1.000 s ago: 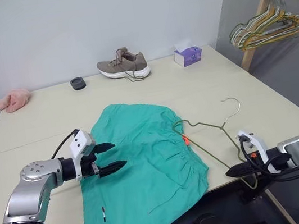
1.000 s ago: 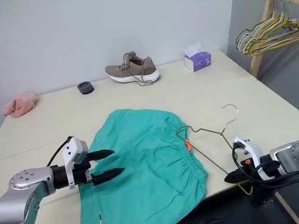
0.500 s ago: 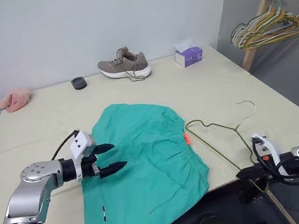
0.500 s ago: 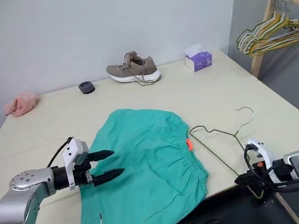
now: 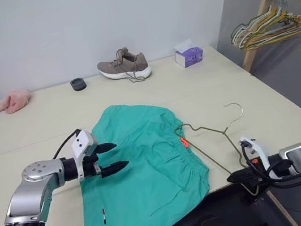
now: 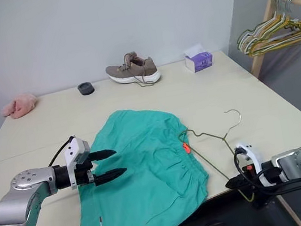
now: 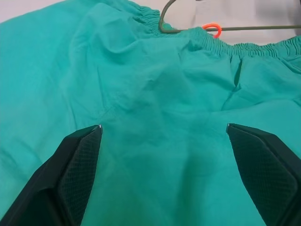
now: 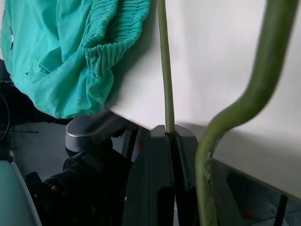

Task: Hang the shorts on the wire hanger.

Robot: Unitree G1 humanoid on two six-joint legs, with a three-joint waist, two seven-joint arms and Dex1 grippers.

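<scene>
Pinching wire hanger [image 5: 212, 137], right end effector [image 5: 233, 176].

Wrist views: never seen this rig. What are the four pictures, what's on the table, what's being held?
It is a two-armed humanoid robot. The two wide pictures come from a stereo camera in its head, looking down over its arms. The two close-ups come from cameras on its wrists, looking along each gripper's black fingers.

On the table lie the teal shorts, spread flat. At the far edge sit a shoe, a tissue box, a small dark round object and a pink cloth. A rack of hangers stands at the right.

The left gripper hangs open over the shorts, holding nothing. The right gripper is shut on the wire hanger, pinching one corner at the table's near edge; the hanger's other end reaches the shorts' waistband.
</scene>
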